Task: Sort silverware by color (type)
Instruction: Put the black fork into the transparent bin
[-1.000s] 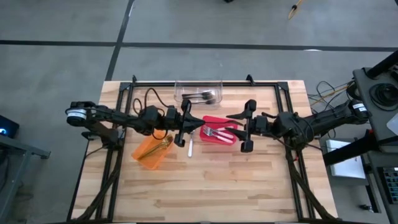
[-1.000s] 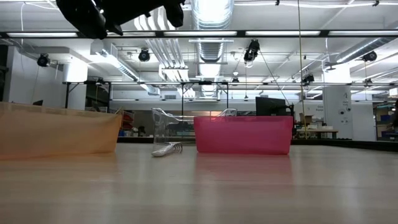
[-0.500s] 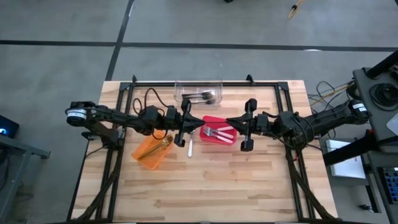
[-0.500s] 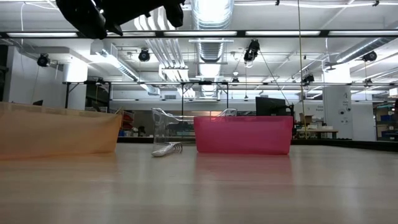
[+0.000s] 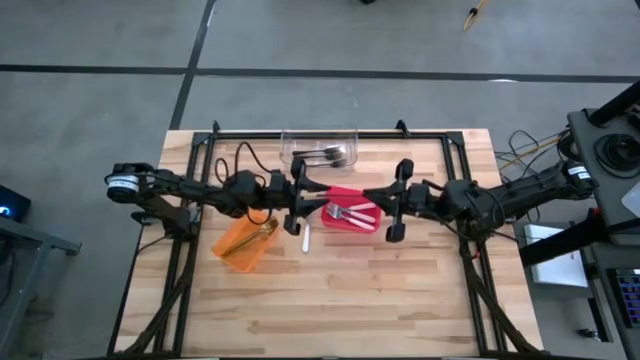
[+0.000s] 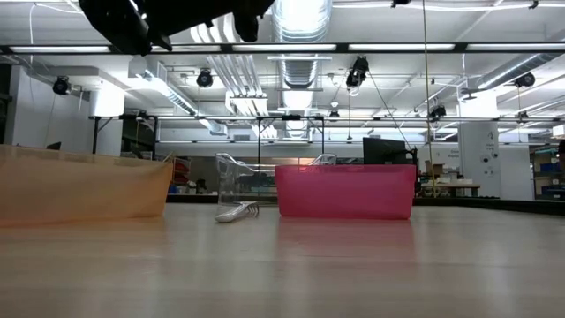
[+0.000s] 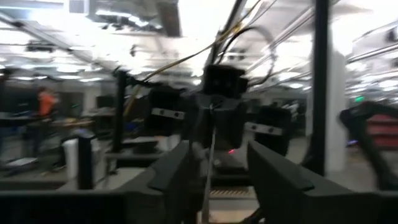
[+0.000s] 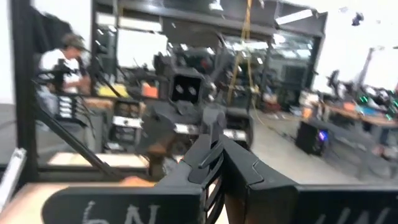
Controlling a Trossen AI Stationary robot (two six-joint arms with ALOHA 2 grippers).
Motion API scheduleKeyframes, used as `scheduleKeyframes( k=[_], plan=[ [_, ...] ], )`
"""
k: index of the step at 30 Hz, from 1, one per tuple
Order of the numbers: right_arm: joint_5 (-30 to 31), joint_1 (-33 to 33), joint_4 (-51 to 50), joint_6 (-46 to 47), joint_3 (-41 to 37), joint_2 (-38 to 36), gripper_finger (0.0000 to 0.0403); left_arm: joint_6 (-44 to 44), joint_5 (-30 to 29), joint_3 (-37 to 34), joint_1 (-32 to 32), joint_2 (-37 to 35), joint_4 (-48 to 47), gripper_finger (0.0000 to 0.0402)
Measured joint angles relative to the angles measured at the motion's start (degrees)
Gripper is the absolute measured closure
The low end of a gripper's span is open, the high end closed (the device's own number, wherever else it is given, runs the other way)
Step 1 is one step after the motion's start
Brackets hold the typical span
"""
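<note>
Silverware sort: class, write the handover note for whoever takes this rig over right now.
Left end effector open, right end effector shut, both raised near the red bin; whether either holds anything is unclear.
Done: gold utensil in orange bin, silver forks in red bin, dark utensils in clear bin.
Left: one silver utensil on the table between orange and red bins.

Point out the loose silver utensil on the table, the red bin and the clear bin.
Silver utensil [image 5: 306, 238], high view, middle of its length.
Red bin [image 5: 334, 194], high view, far rim.
Clear bin [image 5: 318, 135], high view, far wall.
</note>
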Motion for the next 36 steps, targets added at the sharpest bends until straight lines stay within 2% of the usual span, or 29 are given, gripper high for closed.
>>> scheduleKeyframes(
  k=[4,8,12,15,22,29,36],
  plan=[
    [2.68,-0.01,-5.32,2.51,0.00,-1.31,0.0393,3.70,-5.10,0.00,0.00,0.00,-3.01,0.0210],
    [10.16,-0.02,-13.56,7.38,0.00,-2.91,0.0393,8.59,-9.63,0.00,0.00,0.00,-6.38,0.0173],
    [20.49,-0.04,-23.96,14.49,0.00,-3.62,0.0393,10.99,-13.59,0.00,0.00,0.31,-8.46,0.0161],
    [25.12,-0.04,-27.60,18.07,0.00,-3.01,0.0393,10.99,-14.72,0.90,-0.02,2.25,-8.22,0.0164],
    [25.90,-0.04,-27.16,18.70,-0.01,-2.41,0.0393,14.83,-15.90,10.84,-0.51,12.66,-11.52,0.0178],
    [25.88,-0.04,-27.53,19.81,-0.02,-2.44,0.0393,23.81,-30.10,24.26,-1.47,21.97,-23.84,0.0179],
    [25.88,-0.04,-27.77,19.85,-0.04,-2.41,0.0392,28.70,-36.54,31.28,-2.11,27.39,-25.98,0.0180]
  ],
)
